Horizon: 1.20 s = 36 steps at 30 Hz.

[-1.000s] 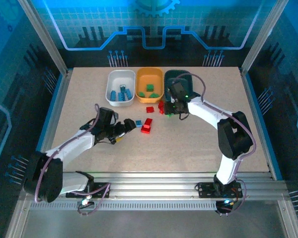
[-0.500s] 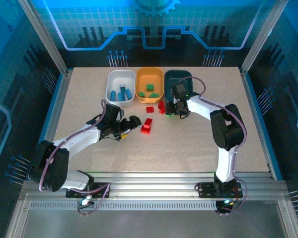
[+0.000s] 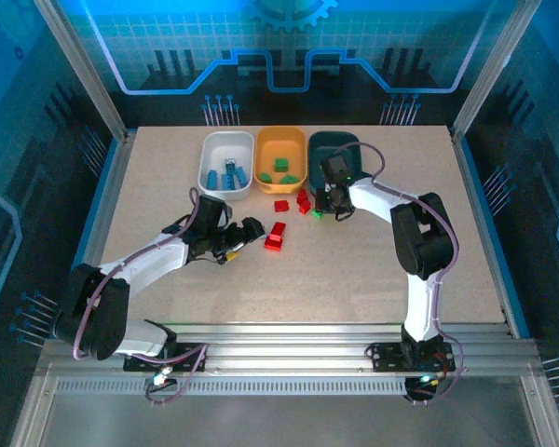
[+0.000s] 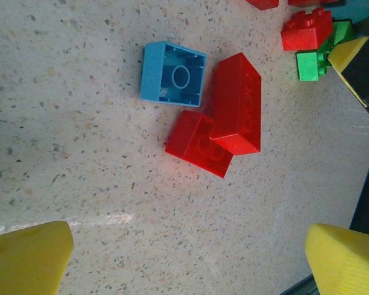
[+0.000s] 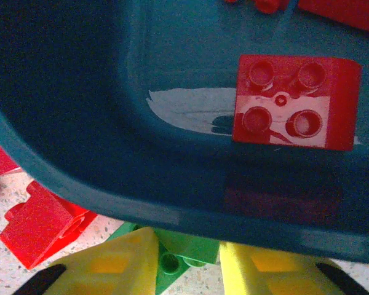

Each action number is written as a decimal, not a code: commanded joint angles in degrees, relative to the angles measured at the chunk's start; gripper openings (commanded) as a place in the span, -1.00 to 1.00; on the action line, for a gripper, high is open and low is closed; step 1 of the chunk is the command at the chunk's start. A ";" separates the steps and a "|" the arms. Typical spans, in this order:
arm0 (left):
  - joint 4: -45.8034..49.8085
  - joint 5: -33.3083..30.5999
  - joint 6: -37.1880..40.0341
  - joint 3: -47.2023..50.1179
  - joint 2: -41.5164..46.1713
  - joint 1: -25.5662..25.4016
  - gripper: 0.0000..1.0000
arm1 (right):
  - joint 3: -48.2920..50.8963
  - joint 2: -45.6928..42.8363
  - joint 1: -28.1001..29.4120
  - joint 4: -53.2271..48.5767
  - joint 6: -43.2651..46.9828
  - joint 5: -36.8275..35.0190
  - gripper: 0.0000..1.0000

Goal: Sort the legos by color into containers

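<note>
Bench [image 3: 373, 270]: speckled beige surface.
Left claw [image 4: 187, 255]: spread wide above blue lego [image 4: 172, 74] and two red legos [image 4: 234, 104].
Right claw [image 5: 187, 270]: clenched on green lego [image 5: 184, 246] beside dark teal tray [image 5: 80, 135].

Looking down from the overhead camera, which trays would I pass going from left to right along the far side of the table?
white tray → orange-yellow tray → dark teal tray
</note>
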<state>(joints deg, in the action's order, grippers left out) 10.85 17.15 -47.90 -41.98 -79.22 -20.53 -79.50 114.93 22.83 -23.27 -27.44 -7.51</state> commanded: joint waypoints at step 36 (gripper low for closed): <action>3.95 -0.69 1.99 -2.65 0.47 3.92 0.98 | -5.70 -6.00 7.37 4.48 5.67 -2.80 -0.40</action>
<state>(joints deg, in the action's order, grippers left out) 12.32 16.32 -47.03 -42.28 -79.02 -17.12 -80.40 103.02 30.22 -21.30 -24.01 -10.13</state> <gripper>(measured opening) 0.990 0.299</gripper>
